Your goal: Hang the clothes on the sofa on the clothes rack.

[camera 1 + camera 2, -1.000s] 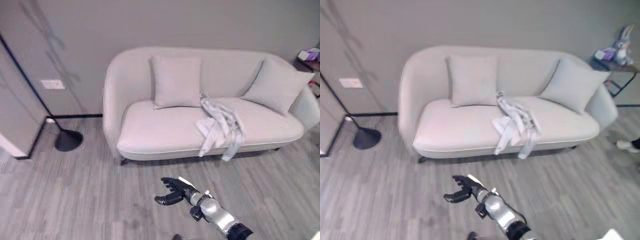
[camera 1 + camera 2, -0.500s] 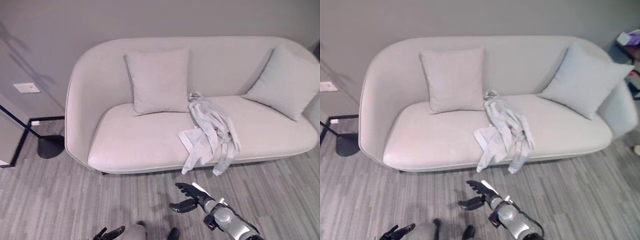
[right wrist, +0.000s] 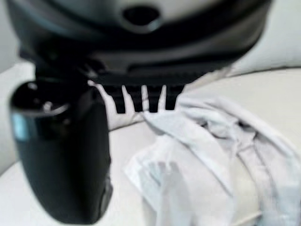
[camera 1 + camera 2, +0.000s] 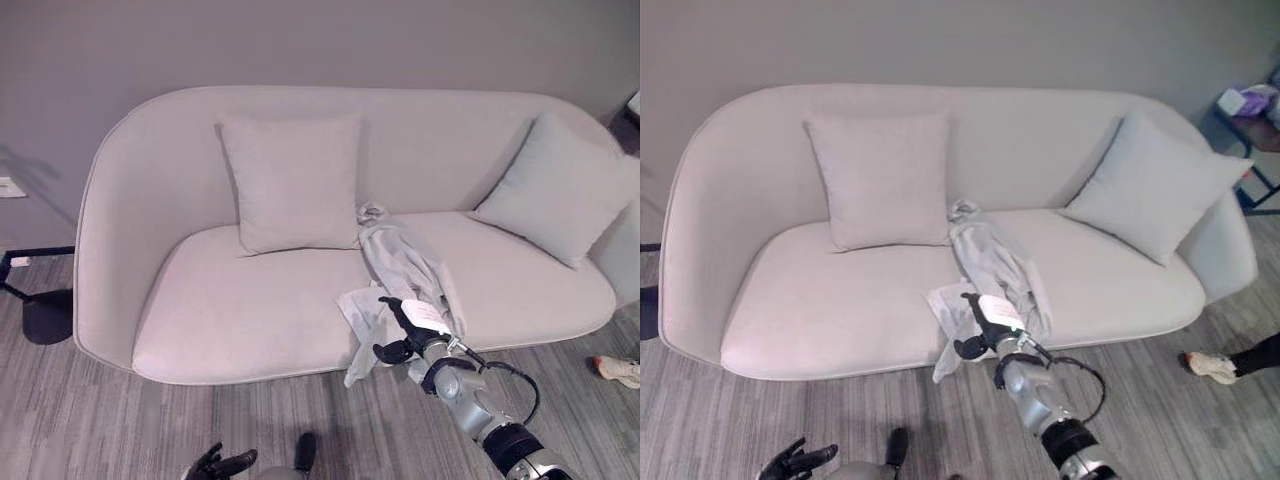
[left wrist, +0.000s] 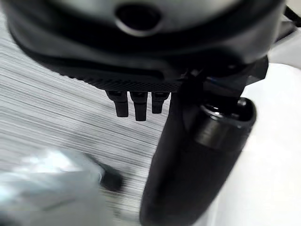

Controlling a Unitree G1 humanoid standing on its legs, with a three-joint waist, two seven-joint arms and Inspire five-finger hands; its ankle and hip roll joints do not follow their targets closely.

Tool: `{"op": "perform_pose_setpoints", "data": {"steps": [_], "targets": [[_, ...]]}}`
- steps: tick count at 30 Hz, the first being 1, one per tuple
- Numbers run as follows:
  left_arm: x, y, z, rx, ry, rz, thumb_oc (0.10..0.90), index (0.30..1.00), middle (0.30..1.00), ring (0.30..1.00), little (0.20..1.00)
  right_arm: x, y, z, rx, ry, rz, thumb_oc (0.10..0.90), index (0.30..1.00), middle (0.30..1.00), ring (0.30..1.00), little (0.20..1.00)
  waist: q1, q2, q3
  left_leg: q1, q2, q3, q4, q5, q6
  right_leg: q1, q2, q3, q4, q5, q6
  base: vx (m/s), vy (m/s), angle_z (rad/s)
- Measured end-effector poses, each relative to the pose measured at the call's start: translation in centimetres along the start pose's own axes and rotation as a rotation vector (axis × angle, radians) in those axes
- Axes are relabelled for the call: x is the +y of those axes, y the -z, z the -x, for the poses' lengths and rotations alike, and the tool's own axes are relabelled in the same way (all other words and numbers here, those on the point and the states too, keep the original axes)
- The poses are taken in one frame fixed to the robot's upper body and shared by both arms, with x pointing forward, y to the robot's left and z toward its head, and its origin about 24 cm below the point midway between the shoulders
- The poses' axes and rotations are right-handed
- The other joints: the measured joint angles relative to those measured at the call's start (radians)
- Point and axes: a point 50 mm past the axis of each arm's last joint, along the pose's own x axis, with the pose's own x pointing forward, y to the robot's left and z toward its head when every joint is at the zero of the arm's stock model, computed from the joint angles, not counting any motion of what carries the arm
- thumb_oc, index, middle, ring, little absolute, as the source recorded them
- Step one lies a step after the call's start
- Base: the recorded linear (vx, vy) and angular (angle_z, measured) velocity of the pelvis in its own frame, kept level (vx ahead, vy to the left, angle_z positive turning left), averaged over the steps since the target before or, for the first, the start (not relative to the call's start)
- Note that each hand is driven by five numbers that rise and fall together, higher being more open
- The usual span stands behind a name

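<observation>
Sofa (image 4: 250, 320) now looms closer w/ clothes (image 4: 405, 270) heaped mid-seat, near edge, right hand (image 4: 405, 335) up at them, fingers spread, nothing gripped (left hand (image 4: 222, 464) low, relaxed), so grab's prob. next.

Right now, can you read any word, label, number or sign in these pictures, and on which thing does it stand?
No text can be read.
The garment, the sofa and both cushions are plain.
The white cover on the right hand has a faint pinkish mark, too blurred to read.
The items on the side table are too small to read.
</observation>
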Motion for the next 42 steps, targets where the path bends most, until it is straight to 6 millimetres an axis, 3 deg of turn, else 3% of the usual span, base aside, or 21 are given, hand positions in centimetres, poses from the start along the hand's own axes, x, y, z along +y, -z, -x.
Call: {"op": "perform_pose_setpoints", "data": {"steps": [1, 2, 4, 6, 7, 9, 10, 11, 12, 15, 17, 18, 20, 21, 26, 32, 36, 37, 38, 41, 42], "targets": [[0.2, -0.1, 0.0, 0.003, -0.019, -0.005, 0.800, 0.900, 0.900, 0.900, 0.900, 1.2, 0.0, -0.4, 0.071, -0.012, -0.071, 0.800, 0.900, 0.900, 0.900, 0.900, 0.000, -0.003, 0.002, -0.006, 0.001, -0.022, 0.002, 0.003, -0.005, 0.026, -0.056, 0.019, -0.069, 0.060, 0.008, 0.08, -0.213, 0.46], [0.1, -0.7, -0.1, -0.011, -0.022, -0.001, 0.800, 0.900, 0.900, 0.900, 0.900, 2.3, 0.5, -0.2, 0.123, -0.040, -0.095, 0.800, 0.900, 0.900, 0.900, 0.900, 0.006, -0.003, 0.002, -0.015, 0.006, -0.049, 0.010, 0.003, -0.013, 0.047, -0.072, 0.041, -0.096, 0.087, 0.009, 0.05, -0.137, 0.85], [0.1, -1.9, -0.3, -0.055, -0.027, 0.014, 0.800, 0.900, 0.900, 0.900, 0.900, 4.8, 1.7, 0.9, 0.205, -0.130, -0.122, 0.800, 0.900, 0.900, 0.900, 0.900, 0.032, -0.028, 0.008, -0.017, 0.019, -0.102, 0.010, 0.011, -0.041, 0.075, -0.053, 0.040, -0.092, 0.104, 0.031, 0.10, -0.208, 0.84], [1.0, -1.9, -0.2, -0.061, -0.052, 0.028, 0.800, 0.900, 0.900, 0.900, 0.900, 6.5, 1.5, 1.7, 0.245, -0.175, -0.191, 0.800, 0.900, 0.900, 0.900, 0.900, 0.033, -0.080, 0.011, -0.001, 0.019, -0.109, 0.002, 0.010, -0.064, 0.067, -0.011, 0.033, -0.097, 0.104, 0.031, 0.19, -0.396, 0.26], [2.6, -0.2, 0.1, -0.005, -0.109, 0.054, 0.800, 0.900, 0.900, 0.900, 0.900, 8.4, 2.3, 3.0, 0.327, -0.203, -0.300, 0.800, 0.900, 0.900, 0.900, 0.900, 0.033, -0.122, -0.014, 0.023, 0.058, -0.099, 0.006, -0.017, -0.127, 0.095, 0.083, -0.082, -0.186, 0.116, -0.019, 0.16, -0.396, -0.19], [3.3, 1.2, 0.4, 0.035, -0.143, 0.087, 0.800, 0.900, 0.900, 0.900, 0.900, 8.6, 4.5, 3.8, 0.434, -0.198, -0.324, 0.800, 0.900, 0.900, 0.900, 0.900, 0.021, -0.118, -0.025, 0.035, 0.159, -0.075, 0.012, -0.025, -0.189, 0.105, 0.187, -0.086, -0.187, 0.086, -0.055, 0.15, -0.379, -0.28], [3.2, 1.3, 0.4, 0.030, -0.144, 0.060, 0.800, 0.900, 0.900, 0.900, 0.900, 8.8, 7.1, 4.5, 0.591, -0.174, -0.403, 0.800, 0.900, 0.900, 0.900, 0.900, 0.019, -0.101, -0.033, 0.039, 0.234, -0.072, 0.007, -0.026, -0.224, 0.106, 0.254, -0.085, -0.187, 0.074, -0.074, 0.18, -0.264, -0.24], [2.7, 1.0, 0.3, 0.020, -0.125, 0.028, 0.800, 0.900, 0.900, 0.900, 0.900, 8.6, 8.9, 5.3, 0.701, -0.164, -0.436, 0.800, 0.900, 0.900, 0.900, 0.900, 0.021, -0.082, -0.047, 0.021, 0.261, -0.060, 0.003, -0.022, -0.235, 0.083, 0.290, -0.078, -0.186, 0.069, -0.094, 0.16, -0.145, -0.14], [2.1, 0.9, 0.3, 0.012, -0.108, 0.016, 0.800, 0.900, 0.900, 0.900, 0.900, 8.2, 10.1, 5.8, 0.751, -0.124, -0.486, 0.800, 0.900, 0.900, 0.900, 0.900, 0.015, -0.056, -0.047, 0.000, 0.276, -0.051, 0.004, -0.009, -0.255, 0.068, 0.307, -0.078, -0.187, 0.069, -0.105, 0.10, -0.071, 0.09], [0.2, 1.9, 0.5, 0.025, -0.048, -0.074, 0.800, 0.900, 0.900, 0.900, 0.900, 6.9, 13.1, 7.2, 0.901, -0.017, -0.611, 0.800, 0.900, 0.900, 0.900, 0.900, 0.003, 0.064, -0.052, -0.091, 0.273, -0.082, 0.011, 0.004, -0.263, 0.005, 0.310, -0.128, -0.180, 0.085, -0.127, -0.04, 0.075, 0.34], [-1.4, 1.3, 0.4, -0.009, 0.009, -0.209, 0.800, 0.900, 0.900, 0.900, 0.900, 4.8, 12.5, 5.0, 0.854, 0.059, -0.684, 0.800, 0.900, 0.900, 0.900, 0.900, 0.002, 0.119, -0.017, -0.169, 0.239, -0.087, 0.014, 0.028, -0.244, -0.070, 0.278, -0.129, -0.179, 0.114, -0.123, -0.13, 0.193, 0.16], [-3.2, -0.9, 0.1, -0.094, 0.073, -0.342, 0.800, 0.900, 0.900, 0.900, 0.900, 1.8, 11.2, 2.1, 0.758, 0.138, -0.727, 0.800, 0.900, 0.900, 0.900, 0.900, 0.003, 0.155, 0.048, -0.229, 0.209, -0.095, 0.012, 0.057, -0.223, -0.128, 0.244, -0.130, -0.179, 0.141, -0.111, -0.07, 0.263, 0.25], [-4.7, -3.5, 0.0, -0.200, 0.110, -0.441, 0.800, 0.900, 0.900, 0.900, 0.900, -1.4, 9.5, -0.5, 0.715, 0.279, -0.981, 0.800, 0.900, 0.900, 0.900, 0.900, 0.004, 0.156, 0.096, -0.294, 0.167, -0.101, 0.007, 0.071, -0.204, -0.188, 0.206, -0.131, -0.179, 0.158, -0.095, -0.01, 0.169, 0.24], [-4.9, -4.3, 0.0, -0.233, 0.115, -0.455, 0.800, 0.900, 0.900, 0.900, 0.900, -2.2, 9.0, -1.1, 0.690, 0.316, -1.053, 0.800, 0.900, 0.900, 0.900, 0.900, 0.004, 0.148, 0.120, -0.294, 0.153, -0.100, 0.001, 0.080, -0.195, -0.190, 0.192, -0.131, -0.179, 0.165, -0.084, 0.00, 0.074, 0.20], [-5.2, -6.8, 0.0, -0.336, 0.132, -0.563, 0.800, 0.900, 0.900, 0.900, 0.900, -2.5, 6.3, -2.6, 0.592, 0.342, -1.197, 0.800, 0.900, 0.900, 0.900, 0.900, 0.022, 0.076, 0.159, -0.300, 0.098, -0.101, -0.001, 0.086, -0.182, -0.190, 0.138, -0.135, -0.179, 0.166, -0.078, 0.00, 0.085, 0.14], [-6.7, -8.5, 0.5, -0.447, 0.174, -0.681, 0.800, 0.900, 0.900, 0.900, 0.900, -2.2, 3.7, -3.6, 0.526, 0.300, -1.223, 0.800, 0.900, 0.900, 0.900, 0.900, 0.039, 0.071, 0.162, -0.332, 0.080, -0.130, -0.001, 0.090, -0.176, -0.201, 0.124, -0.174, -0.179, 0.162, -0.061, -0.03, 0.018, 0.16], [-7.5, -9.5, 0.9, -0.503, 0.201, -0.728, 0.800, 0.900, 0.900, 0.900, 0.900, -3.7, 4.2, -4.0, 0.532, 0.349, -1.193, 0.800, 0.900, 0.900, 0.900, 0.900, 0.060, 0.066, 0.173, -0.393, 0.075, -0.156, 0.011, 0.097, -0.173, -0.243, 0.125, -0.194, -0.179, 0.165, -0.055, -0.04, 0.012, 0.13], [-7.7, -9.8, 0.9, -0.515, 0.200, -0.736, 0.800, 0.900, 0.900, 0.900, 0.900, -4.2, 4.5, -4.0, 0.539, 0.367, -1.182, 0.707, 0.761, 0.761, 0.761, 0.761, 0.064, 0.061, 0.178, -0.404, 0.074, -0.160, 0.011, 0.100, -0.172, -0.250, 0.124, -0.203, -0.180, 0.165, -0.054, -0.06, -0.004, 0.16], [-7.7, -10.0, 0.9, -0.523, 0.195, -0.739, 0.800, 0.900, 0.900, 0.900, 0.900, -4.4, 4.7, -4.0, 0.548, 0.373, -1.171, 0.400, 0.300, 0.300, 0.300, 0.300, 0.067, 0.056, 0.182, -0.412, 0.073, -0.161, 0.012, 0.102, -0.172, -0.256, 0.124, -0.210, -0.180, 0.166, -0.053, -0.05, -0.001, 0.12], [-8.8, -11.1, 1.2, -0.565, 0.209, -0.771, 0.800, 0.900, 0.900, 0.900, 0.900, -7.4, 6.9, -3.8, 0.604, 0.439, -1.098, 0.400, 0.300, 0.300, 0.300, 0.300, 0.086, 0.063, 0.204, -0.446, 0.068, -0.191, 0.011, 0.113, -0.180, -0.274, 0.125, -0.236, -0.180, 0.166, -0.053, -0.02, 0.006, 0.21], [-8.8, -11.2, 1.2, -0.564, 0.208, -0.770, 0.800, 0.900, 0.900, 0.900, 0.900, -7.6, 7.3, -3.6, 0.616, 0.440, -1.083, 0.400, 0.300, 0.300, 0.300, 0.300, 0.091, 0.064, 0.209, -0.448, 0.066, -0.194, 0.012, 0.114, -0.179, -0.274, 0.124, -0.237, -0.180, 0.167, -0.051, 0.00, 0.012, 0.13]]}}
